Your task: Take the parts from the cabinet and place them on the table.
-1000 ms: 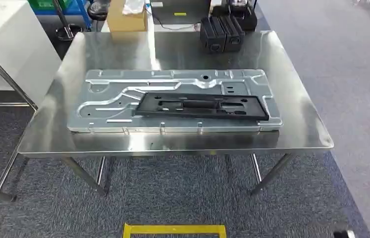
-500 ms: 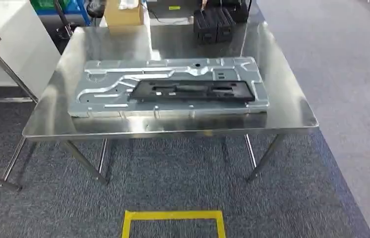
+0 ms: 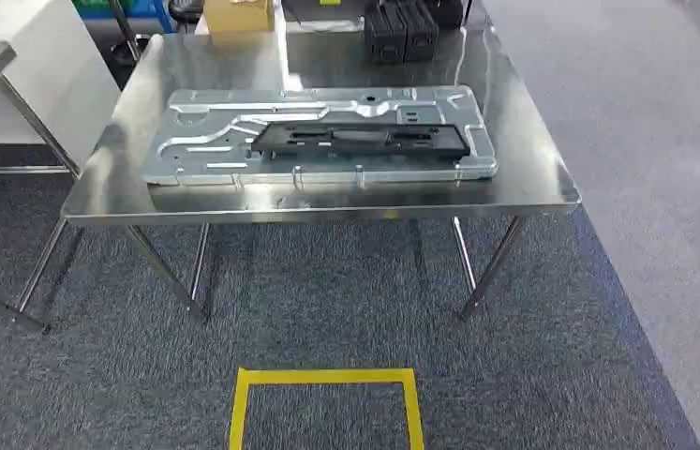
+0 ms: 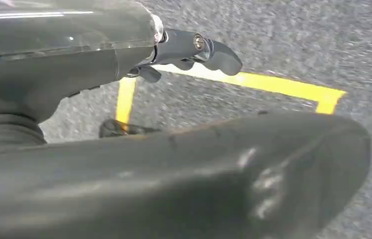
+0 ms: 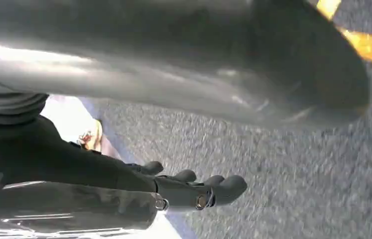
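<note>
Both parts on steel table: black plastic panel lying on big stamped metal plate, mid-table. Plate prob stiff, heavy, sharp-edged; grab long edges w/ both hands. Left hand and right hand hang over carpet, fingers loosely apart, holding nothing. No legible labels.

bright glare on table; wrist views blurred.

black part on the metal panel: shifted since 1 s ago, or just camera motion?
No. The black part lies at the same spot on the metal panel and the table; the whole head view shifted, so the camera moved.
</note>
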Robot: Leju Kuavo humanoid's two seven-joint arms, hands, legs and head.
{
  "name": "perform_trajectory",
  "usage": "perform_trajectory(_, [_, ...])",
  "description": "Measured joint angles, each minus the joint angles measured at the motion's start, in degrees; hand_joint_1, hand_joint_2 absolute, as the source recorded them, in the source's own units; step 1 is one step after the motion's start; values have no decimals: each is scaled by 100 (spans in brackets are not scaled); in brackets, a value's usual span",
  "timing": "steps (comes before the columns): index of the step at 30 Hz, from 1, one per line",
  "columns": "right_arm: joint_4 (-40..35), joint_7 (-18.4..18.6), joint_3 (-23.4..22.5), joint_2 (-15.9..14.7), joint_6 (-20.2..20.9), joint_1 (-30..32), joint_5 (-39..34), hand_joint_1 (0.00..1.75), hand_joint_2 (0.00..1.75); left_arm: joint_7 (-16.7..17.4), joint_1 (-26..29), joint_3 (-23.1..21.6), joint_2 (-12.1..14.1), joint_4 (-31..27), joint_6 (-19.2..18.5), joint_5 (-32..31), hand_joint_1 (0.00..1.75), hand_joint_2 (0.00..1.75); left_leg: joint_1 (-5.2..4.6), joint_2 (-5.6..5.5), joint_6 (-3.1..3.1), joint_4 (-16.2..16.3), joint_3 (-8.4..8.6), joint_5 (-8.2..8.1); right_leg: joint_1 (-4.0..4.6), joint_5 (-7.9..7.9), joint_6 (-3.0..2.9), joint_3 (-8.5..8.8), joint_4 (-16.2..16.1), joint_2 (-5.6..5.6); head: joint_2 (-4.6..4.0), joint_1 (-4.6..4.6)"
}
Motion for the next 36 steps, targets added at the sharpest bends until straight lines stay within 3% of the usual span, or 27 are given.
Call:
perform_trajectory(1, [11, 31, 9, 2, 7, 6, -2, 0, 0, 28, -12, -26, -20, 0, 7, -7, 0, 0, -14, 13, 48, -1, -89, 76, -5, -308, 17, -62, 135, 42, 0, -6])
perform_trajectory(3, [28, 98, 24, 4, 9, 16, -20, 0, 0, 70, -2, -85, -28, 0, 11, -17, 0, 0, -13, 12, 74, 9, -291, 234, -35, -1111, 67, -223, 838, 56, 0, 46])
perform_trajectory(4, [33, 114, 24, 4, 6, 17, -26, 0, 0, 87, 7, -120, -30, 0, 18, -20, 0, 0, -14, 16, 65, 25, -402, 311, -45, -1356, 96, -290, 1267, 56, 0, 39])
perform_trajectory(5, [41, 149, 24, 7, 9, 20, -33, 0, 0, 100, 7, -151, -30, 0, 22, -24, 0, 0, -13, 24, 54, 50, -506, 384, -59, -1401, 116, -311, 1598, 56, 0, 42])
perform_trajectory(7, [59, 179, 24, 17, 31, 27, -33, 0, 0, 118, 2, -196, -37, 0, 22, -33, 0, 0, 1, 28, 16, 125, -734, 506, -95, -1034, 154, -87, 1639, 54, 0, 39])
perform_trajectory(8, [61, 212, 24, 24, 37, 30, -33, 0, 0, 120, 2, -223, -39, 0, 17, -48, 0, 0, 12, 27, -11, 176, -854, 552, -112, -804, 165, 184, 1362, 54, 0, 42])
perform_trajectory(9, [63, 234, 26, 31, 41, 30, -33, 0, 0, 116, 0, -253, -41, 0, 4, -66, 0, 0, 24, 26, -42, 233, -960, 592, -129, -711, 171, 557, 893, 54, -2, 42])
perform_trajectory(10, [63, 264, 26, 39, 57, 23, -26, 0, 0, 92, -7, -271, -37, 0, -7, -66, 0, 0, 20, 25, -81, 299, -1032, 626, -147, -875, 169, 967, 337, 58, 0, 44])
perform_trajectory(11, [63, 297, 28, 46, 74, 18, -20, 0, 0, 50, -13, -284, -39, 0, -15, -66, 0, 0, 8, 23, -122, 357, -1097, 654, -91, -1070, 138, 1220, -125, 74, 0, 31])
perform_trajectory(12, [66, 323, 28, 55, 91, 18, -17, 0, 0, 26, -19, -297, -37, 0, -33, -66, 0, 0, 5, 26, -165, 357, -1115, 716, -81, -1115, 67, 1198, -167, 70, 0, 28])
perform_trajectory(15, [72, 393, 28, 81, 109, 44, -46, 0, 0, -15, -9, -325, -17, 0, -74, -61, 0, 0, 22, 14, -273, 333, -1166, 837, -87, -965, -94, 1064, -172, 46, 0, 39])
perform_trajectory(16, [74, 393, 28, 90, 109, 28, -59, 0, 0, -20, -5, -343, -11, 0, -79, -61, 0, 0, 44, -9, -298, 448, -1231, 609, -82, -900, -157, 997, -168, 22, 0, 28])
perform_trajectory(17, [74, 387, 28, 94, 101, 18, -92, 0, 0, -26, -4, -356, -13, 0, -79, -64, 0, 0, 53, -15, -317, 733, -1329, 224, -77, -833, -210, 914, -165, 20, 0, 27])
perform_trajectory(19, [74, 339, 28, 131, 81, 13, -142, 0, 0, -35, -19, -380, -2, 0, -76, -66, 0, 0, 59, -21, -355, 1579, -1536, -418, -47, -694, -239, 735, -152, 18, 0, 22])
perform_trajectory(20, [76, 323, 28, 146, 64, 10, -153, 0, 0, -35, -22, -398, 22, 0, -72, -68, 0, 0, 59, -24, -363, 1944, -1585, -534, -31, -627, -243, 632, -134, 19, 0, 15])
perform_trajectory(21, [76, 310, 28, 168, 48, 8, -173, 0, 0, -33, -21, -408, 39, 0, -72, -68, 0, 0, 59, -24, -358, 2135, -1544, -459, -19, -557, -243, 518, -112, 22, 0, 20])
perform_trajectory(22, [76, 293, 28, 186, 41, 8, -190, 0, 0, -31, -21, -415, 46, 0, -72, -81, 0, 0, 59, -25, -340, 2057, -1389, -251, -5, -497, -237, 410, -89, 24, 0, 15])
perform_trajectory(24, [89, 225, 28, 253, 52, 4, -201, 0, 0, -18, -24, -444, 96, 0, -72, -111, 0, 0, 49, -26, -273, 1350, -816, 116, 16, -392, -224, 239, -55, 27, 0, 18])
perform_trajectory(25, [94, 220, 28, 297, 95, -6, -190, 0, 0, -15, -32, -448, 121, 0, -63, -118, 0, 0, 24, -34, -213, 790, -400, 105, 25, -334, -214, 189, -45, 33, 0, 15])
perform_trajectory(26, [98, 264, 28, 367, 177, -12, -151, 0, 0, -17, -46, -448, 166, 0, -53, -116, 0, 0, -4, -31, -158, 235, -29, -84, 63, -296, -181, 148, -32, 29, 0, 20])
perform_trajectory(27, [105, 308, 28, 383, 229, -7, -129, 0, 0, -24, -60, -450, 190, 0, -39, -109, 0, 0, -1, -29, -167, -23, 58, -165, 47, -230, -148, 132, -37, 7, 0, 26])
perform_trajectory(30, [133, 542, 28, 453, 420, -1, -103, 0, 0, -7, -38, -472, 245, 0, -2, -125, 0, 0, -27, -29, -69, -63, -65, 5, 26, -46, -41, 116, -117, 7, 0, 22])
perform_trajectory(31, [142, 636, 28, 463, 477, -8, -116, 0, 0, 22, -44, -494, 249, 0, 13, -133, 0, 0, 11, 27, -44, -106, -90, 99, 4, -181, -19, 76, -60, 29, 0, 11])
perform_trajectory(32, [151, 721, 26, 494, 509, -6, -155, 0, 0, 65, -47, -513, 273, 0, 28, -151, 0, 0, 17, 9, 28, -118, -177, 165, 0, -533, 3, 0, 153, 43, 0, 33])
perform_trajectory(34, [155, 798, 20, 518, 527, -2, -227, 0, 0, 151, -33, -553, 297, 0, 42, -186, 0, 0, 9, 17, 47, -88, -328, 292, -41, -1224, 60, -199, 970, 54, 0, 42])
perform_trajectory(35, [157, 789, 15, 522, 533, -2, -260, 0, 0, 195, -31, -573, 313, 2, 46, -188, 0, 0, 8, 20, 41, -68, -419, 351, -52, -1403, 91, -289, 1400, 57, 0, 39])
perform_trajectory(36, [157, 754, 9, 531, 533, -3, -288, 0, 0, 234, -31, -588, 328, 2, 63, -188, 0, 0, 10, 23, 31, -26, -522, 401, -67, -1386, 115, -296, 1637, 55, 0, 39])
